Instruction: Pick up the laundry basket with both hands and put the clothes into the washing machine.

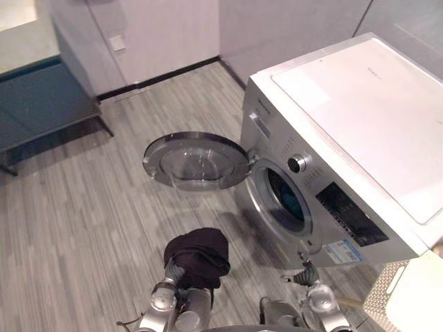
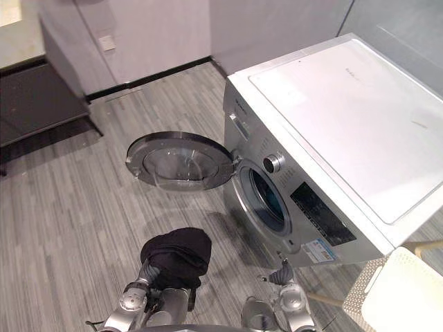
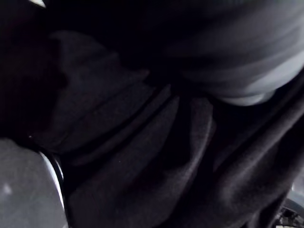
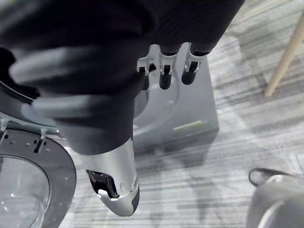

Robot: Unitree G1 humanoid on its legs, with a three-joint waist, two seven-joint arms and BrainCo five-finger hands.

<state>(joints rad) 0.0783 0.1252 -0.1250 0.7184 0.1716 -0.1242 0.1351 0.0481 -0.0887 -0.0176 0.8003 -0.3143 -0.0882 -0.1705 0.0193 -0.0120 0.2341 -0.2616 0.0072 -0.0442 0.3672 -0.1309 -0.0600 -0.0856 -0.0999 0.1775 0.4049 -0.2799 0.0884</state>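
Loading step — black garment (image 1: 199,254) over left hand (image 1: 173,272), grip hidden under it, right hand (image 4: 165,76) slack and empty — next, a reach into the open washer (image 1: 346,117).

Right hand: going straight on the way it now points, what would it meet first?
Most likely the front of the washing machine, below its drum opening: the right hand points at it with nothing between, though depth is unclear.

i see a black garment (image 1: 197,257) over a grey floor (image 1: 69,228) striped in planks. the washing machine (image 1: 360,117) has a silver front and white top, its door (image 1: 196,161) a dark grey rim. the laundry basket (image 1: 415,294) is white with a lattice side.
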